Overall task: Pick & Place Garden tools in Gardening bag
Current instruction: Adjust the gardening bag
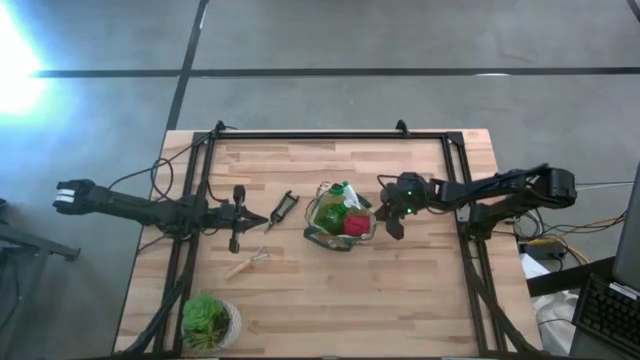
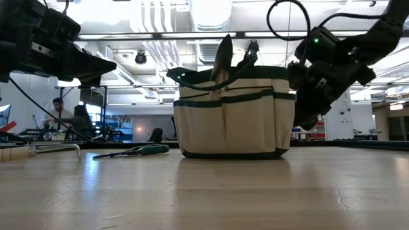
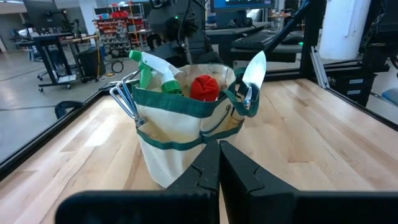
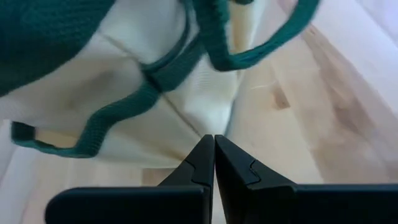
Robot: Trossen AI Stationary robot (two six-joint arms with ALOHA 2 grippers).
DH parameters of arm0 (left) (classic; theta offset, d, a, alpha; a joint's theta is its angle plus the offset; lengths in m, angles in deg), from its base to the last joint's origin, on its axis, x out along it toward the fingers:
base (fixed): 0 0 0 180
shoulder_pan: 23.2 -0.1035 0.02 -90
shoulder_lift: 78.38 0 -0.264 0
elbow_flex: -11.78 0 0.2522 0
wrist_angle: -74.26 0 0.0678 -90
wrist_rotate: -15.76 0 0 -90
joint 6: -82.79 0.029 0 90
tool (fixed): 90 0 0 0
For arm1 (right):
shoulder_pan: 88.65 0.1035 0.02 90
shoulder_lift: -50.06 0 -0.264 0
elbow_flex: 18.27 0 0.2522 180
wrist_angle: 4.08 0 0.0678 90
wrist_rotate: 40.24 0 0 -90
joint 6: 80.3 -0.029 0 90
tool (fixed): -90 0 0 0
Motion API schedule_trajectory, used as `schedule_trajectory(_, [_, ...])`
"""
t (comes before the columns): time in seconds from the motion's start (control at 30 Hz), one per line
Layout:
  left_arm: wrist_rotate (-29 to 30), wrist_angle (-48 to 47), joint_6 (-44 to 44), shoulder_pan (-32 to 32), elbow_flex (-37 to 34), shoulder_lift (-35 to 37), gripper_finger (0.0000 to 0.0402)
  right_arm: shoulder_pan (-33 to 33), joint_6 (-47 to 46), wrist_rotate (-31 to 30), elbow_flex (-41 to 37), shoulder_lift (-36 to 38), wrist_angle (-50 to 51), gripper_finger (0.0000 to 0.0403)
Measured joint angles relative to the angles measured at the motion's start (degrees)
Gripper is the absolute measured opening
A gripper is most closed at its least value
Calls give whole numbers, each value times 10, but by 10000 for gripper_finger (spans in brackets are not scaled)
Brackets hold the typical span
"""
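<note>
1. My left tool [image 1: 268, 217] is closed and empty, hovering between the pruners [image 1: 283, 209] and the wooden-handled rake [image 1: 246, 264].
2. Right tool [image 1: 391, 222] is closed and empty, beside the gardening bag [image 1: 322, 237].
3. Bag sits mid-surface, already holding the spray bottle [image 3: 151, 69].
4. Next grab, I'd judge: open wide, straddle the pruners' handles, and descend square.

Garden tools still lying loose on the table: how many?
2: black pruners left of the gardening bag, and a wooden-handled rake nearer the potted plant. None seem hidden.
</note>
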Motion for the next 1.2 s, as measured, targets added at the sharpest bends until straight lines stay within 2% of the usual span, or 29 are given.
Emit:
schedule_trajectory(0.1, [0,0,0,0,0,0,7,10,-12,-2,-14,-19,-48,8])
schedule_trajectory(0.23, [0,0,0,0,0,0,7,17,-16,-30,-17,-43,-60,8])
schedule_trajectory(0.63, [0,0,0,0,0,0,7,45,-37,-32,-11,-107,-123,8])
schedule_trajectory(1.0, [0,0,0,0,0,0,7,127,-98,-33,-12,-137,-220,8])
schedule_trajectory(1.2, [0,0,0,0,0,0,7,160,-108,-64,-11,-135,-220,8])
